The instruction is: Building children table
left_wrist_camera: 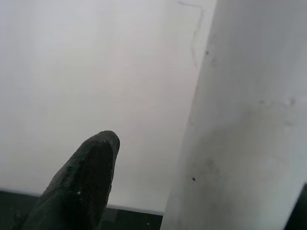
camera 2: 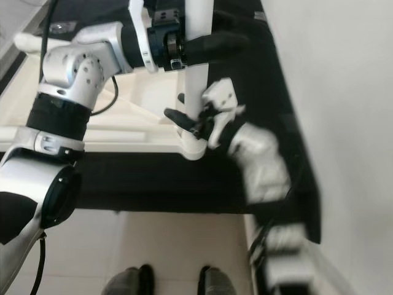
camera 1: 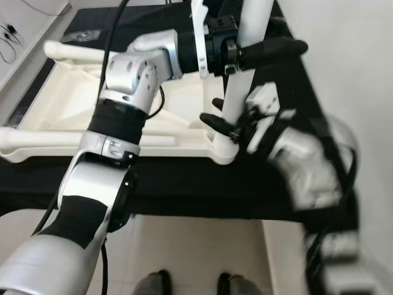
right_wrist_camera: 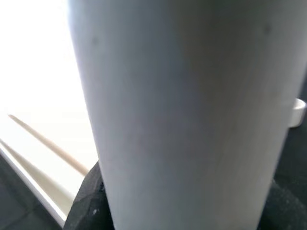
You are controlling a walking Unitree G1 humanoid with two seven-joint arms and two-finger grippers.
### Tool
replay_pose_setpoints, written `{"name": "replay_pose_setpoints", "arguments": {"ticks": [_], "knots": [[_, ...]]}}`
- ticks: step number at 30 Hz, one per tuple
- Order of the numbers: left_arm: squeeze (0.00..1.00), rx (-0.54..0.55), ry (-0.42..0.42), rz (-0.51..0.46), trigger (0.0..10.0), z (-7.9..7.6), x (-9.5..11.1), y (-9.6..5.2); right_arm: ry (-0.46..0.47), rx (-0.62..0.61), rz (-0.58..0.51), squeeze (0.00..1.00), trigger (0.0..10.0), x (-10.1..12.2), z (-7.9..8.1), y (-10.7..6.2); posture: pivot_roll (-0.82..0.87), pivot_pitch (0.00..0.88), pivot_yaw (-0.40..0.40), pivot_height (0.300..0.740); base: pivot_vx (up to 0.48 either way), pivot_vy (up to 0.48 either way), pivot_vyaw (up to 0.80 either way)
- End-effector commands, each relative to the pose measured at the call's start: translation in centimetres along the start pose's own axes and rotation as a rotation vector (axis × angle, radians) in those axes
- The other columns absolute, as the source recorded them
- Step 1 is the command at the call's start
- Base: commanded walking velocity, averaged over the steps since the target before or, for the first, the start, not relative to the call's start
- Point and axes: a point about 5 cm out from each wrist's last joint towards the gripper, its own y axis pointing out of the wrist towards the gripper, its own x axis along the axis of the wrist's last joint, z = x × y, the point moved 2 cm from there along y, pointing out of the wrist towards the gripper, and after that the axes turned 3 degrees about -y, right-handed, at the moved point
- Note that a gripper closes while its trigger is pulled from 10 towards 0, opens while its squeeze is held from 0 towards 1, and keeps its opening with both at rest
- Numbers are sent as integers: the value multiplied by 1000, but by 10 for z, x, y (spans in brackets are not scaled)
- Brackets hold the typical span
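A white table top (camera 1: pixel 80 92) lies upside down on a black surface. One white table leg (camera 1: pixel 236 92) stands upright in the corner socket (camera 1: pixel 222 150) nearest me. My left gripper (camera 1: pixel 252 49) is open around the leg high up, with a gap between finger and leg. My right gripper (camera 1: pixel 224 120) is shut on the same leg low down, just above the socket, and its arm is blurred. In the left wrist view one black finger (left_wrist_camera: pixel 81 187) lies beside the leg (left_wrist_camera: pixel 249 134). The right wrist view looks straight onto the leg (right_wrist_camera: pixel 182 110).
Two more white legs lie level along the table top, one at the back (camera 1: pixel 73 52) and one at the front edge (camera 1: pixel 43 138). A white wall (camera 1: pixel 356 61) runs close on the right. The black surface's edge (camera 1: pixel 202 206) is just before my feet (camera 1: pixel 159 283).
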Motion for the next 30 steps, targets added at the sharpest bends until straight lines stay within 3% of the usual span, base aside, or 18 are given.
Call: {"name": "replay_pose_setpoints", "arguments": {"ticks": [1, 2, 4, 10, 11, 20, 21, 22, 23, 24, 25, 27, 28, 29, 30], "knots": [[0, -6, 20, 4, 10000, -2, 6, 5, 79, -82, 270, 0, 0, -54, 27, -19, 51, 241, 6, 740, 0, 0, 0], [0, -6, 22, 7, 10000, -2, 6, 6, 71, -151, 272, 0, 0, -54, 37, -24, 44, 229, 14, 740, 0, 0, 0], [0, -10, 24, 10, 10000, -2, 6, 6, 65, -168, 270, 0, 0, -54, 41, -24, 45, 227, 15, 740, 0, 0, 0], [0, -39, 25, 10, 10000, -5, 4, 10, 38, -168, 259, 0, 0, -50, 41, -12, 34, 208, 17, 740, 0, 0, 0], [0, -47, 22, 10, 0, -5, 4, 10, 38, -176, 261, 0, 0, -48, 42, -11, 32, 203, 20, 740, 0, 0, 0], [0, -77, 28, 17, 0, -8, 4, 10, 41, -238, 272, 0, 0, -42, 46, -19, 29, 193, 26, 740, 0, 0, 0], [0, -80, 28, 18, 0, -8, 4, 10, 38, -243, 274, 0, 4824, -41, 45, -19, 29, 191, 28, 740, 0, 0, 0], [0, -86, 28, 21, 0, -9, 3, 10, 39, -241, 264, 0, 4824, -39, 43, -19, 30, 190, 27, 740, 0, 0, 0], [0, -94, 27, 24, 0, -10, 2, 11, 35, -237, 237, 0, 10000, -35, 36, -18, 30, 188, 29, 740, 0, 0, 0], [0, -94, 27, 24, 0, -10, 2, 11, 35, -237, 237, 0, 10000, -35, 36, -18, 30, 188, 29, 740, 0, 0, 0], [0, -101, 27, 26, 0, -11, 2, 11, 31, -179, 185, 694, 10000, -28, 30, -15, 30, 187, 30, 740, 0, 0, 0], [0, -105, 26, 27, 0, -12, 1, 11, 26, -139, 150, 694, 10000, -23, 26, -14, 31, 186, 30, 740, 0, 0, 0], [0, -109, 27, 28, 0, -12, 1, 11, 27, -62, 104, 1000, 10000, -15, 21, -10, 32, 184, 30, 740, 0, 0, 0], [0, -109, 27, 28, 0, -12, 1, 11, 27, -62, 104, 1000, 10000, -15, 21, -10, 32, 184, 30, 740, 0, 0, 0], [0, -115, 28, 28, 0, -13, 2, 12, 13, 40, 63, 1000, 10000, -5, 14, -7, 32, 183, 31, 740, 0, 0, 0]]}}
